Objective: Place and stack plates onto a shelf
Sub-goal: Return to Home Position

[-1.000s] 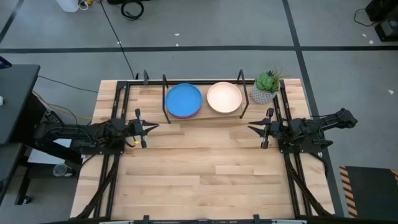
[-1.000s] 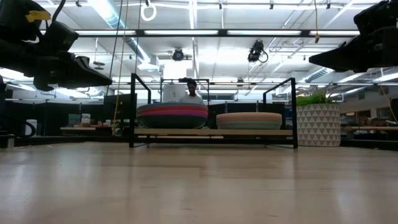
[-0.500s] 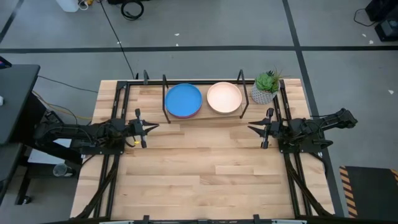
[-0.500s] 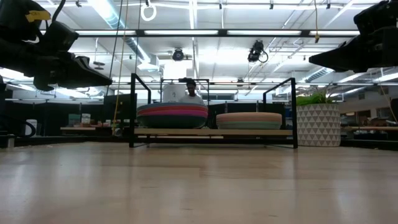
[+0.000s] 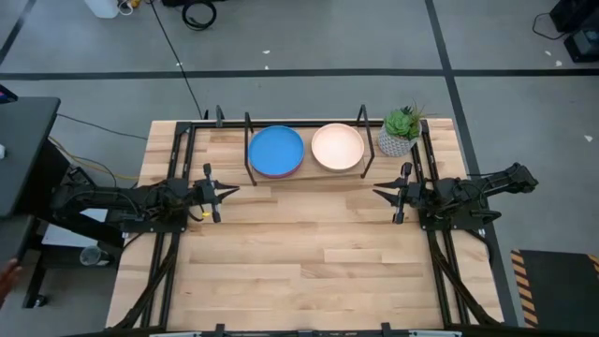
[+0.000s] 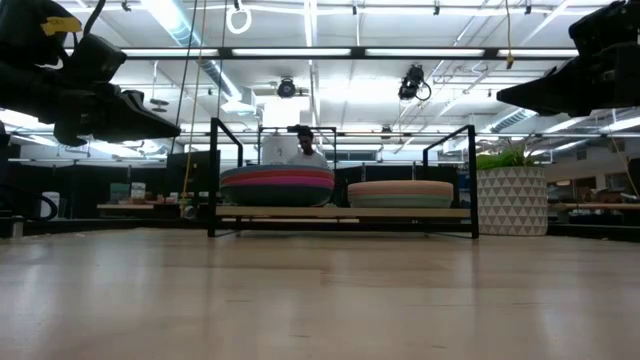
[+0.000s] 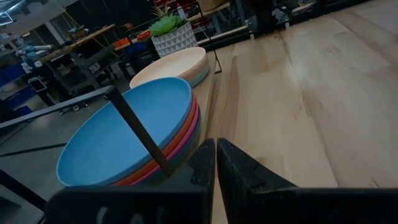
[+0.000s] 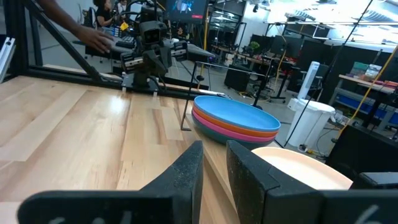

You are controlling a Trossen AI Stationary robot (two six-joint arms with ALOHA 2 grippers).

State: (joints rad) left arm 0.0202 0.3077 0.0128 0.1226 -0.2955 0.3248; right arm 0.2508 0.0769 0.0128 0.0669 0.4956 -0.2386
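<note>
The shelf stands at the table's far edge, a light-wood board in a black frame. Two stacks of plates rest on it. The left stack has a bright blue plate on top, with magenta and orange rims below. The right stack is topped by a cream plate. My left gripper hovers shut near the left edge, just in front of the shelf's left end. My right gripper hovers near the right edge, its fingers a narrow gap apart. Both are empty.
A potted green plant in a white patterned pot stands at the far right corner beside the shelf. Upright black wire loops flank the stacks. Bare wooden tabletop stretches between the arms and toward the near edge. A person is behind the table.
</note>
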